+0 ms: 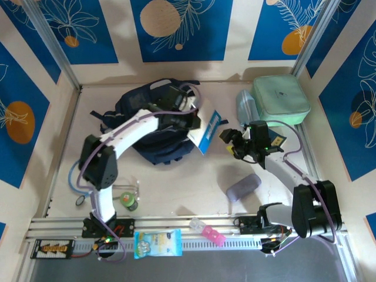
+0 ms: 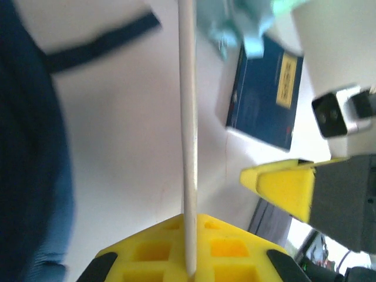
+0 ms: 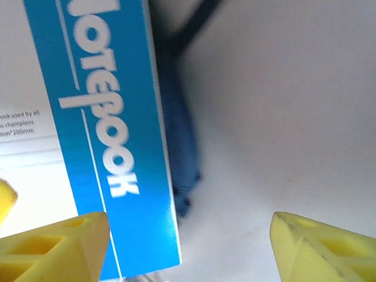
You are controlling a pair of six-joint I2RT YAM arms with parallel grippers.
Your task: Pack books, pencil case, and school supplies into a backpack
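The thin blue-and-white book lettered NOTEBOOK (image 1: 209, 134) is hanging tilted just beside the right side of the large navy-blue fabric backpack (image 1: 167, 151). The left gripper (image 1: 188, 121) is pinching it tightly, and in the left wrist view the book is showing as a thin pale edge. The left arm is arching over the backpack and hiding its middle. The right gripper (image 3: 188, 249) is hovering near the notebook with its jaws spread wide, gripping nothing. A dark flat book with a yellow label (image 2: 264, 94) is lying on the table, blurred.

The blue-and-white book (image 3: 106, 117) cover reads "NOTEBOOK" and "200mm".
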